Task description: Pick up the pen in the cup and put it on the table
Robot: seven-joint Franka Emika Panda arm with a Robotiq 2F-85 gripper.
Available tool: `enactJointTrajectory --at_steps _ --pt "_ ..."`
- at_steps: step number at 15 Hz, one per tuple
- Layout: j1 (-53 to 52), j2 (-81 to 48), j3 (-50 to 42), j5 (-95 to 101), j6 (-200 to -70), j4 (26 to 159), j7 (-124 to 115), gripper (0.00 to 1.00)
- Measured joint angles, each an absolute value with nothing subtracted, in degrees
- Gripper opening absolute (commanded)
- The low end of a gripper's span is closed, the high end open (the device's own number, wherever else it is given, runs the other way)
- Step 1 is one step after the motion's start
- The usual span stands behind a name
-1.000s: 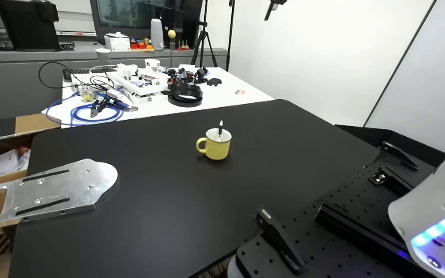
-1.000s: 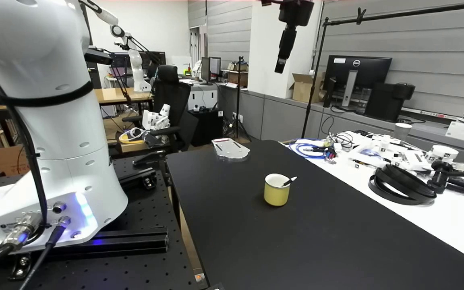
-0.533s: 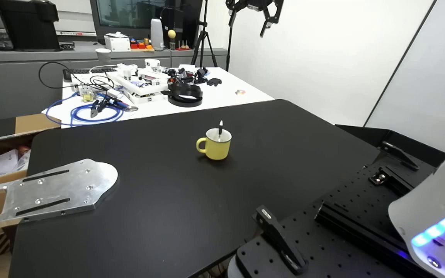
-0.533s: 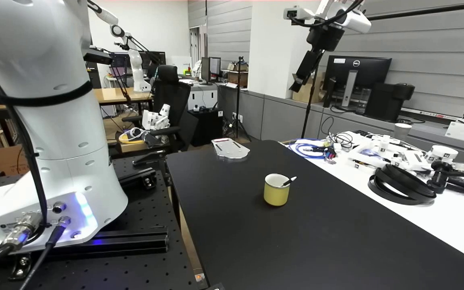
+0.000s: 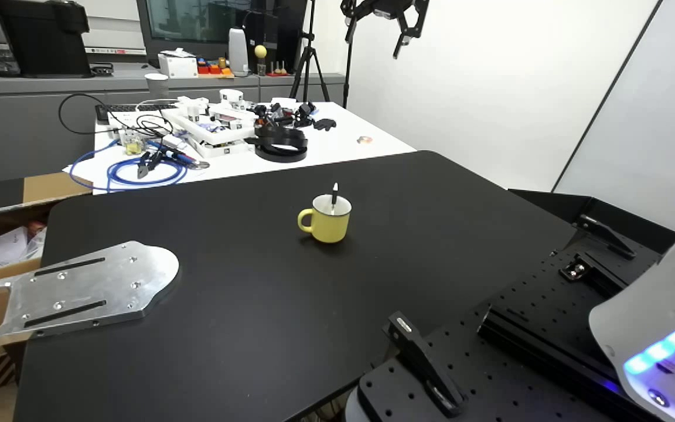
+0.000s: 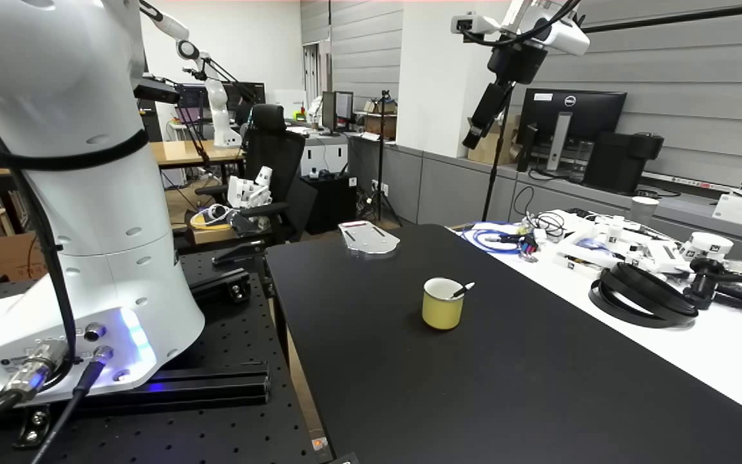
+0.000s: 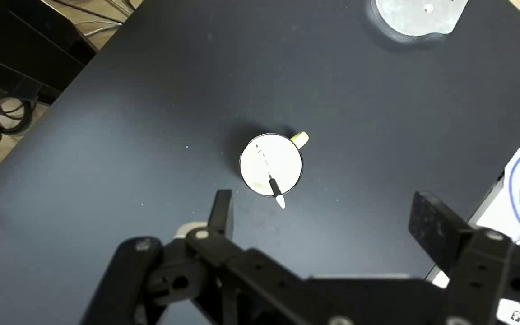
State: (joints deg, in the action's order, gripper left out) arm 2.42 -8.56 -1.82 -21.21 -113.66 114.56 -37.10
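Pen (image 7: pixel 274 185) leans in cup (image 6: pixel 440 313), DELL-marked monitor (image 6: pixel 590 122) beyond.

In an exterior view, the round logo (image 6: pixel 570 101) on the back of a dark monitor (image 6: pixel 598 124) reads "DELL"; the marks on that monitor's white sticker (image 6: pixel 543 96) are too small to read. Print on the robot's base (image 6: pixel 87 293) and a long white strip (image 6: pixel 680 181) is illegible.
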Motion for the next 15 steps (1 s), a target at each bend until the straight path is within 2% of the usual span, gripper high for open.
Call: enactJointTrajectory --at_steps 15 --pt "1.53 -12.18 -1.81 -21.22 -115.21 110.59 -37.38 1.0"
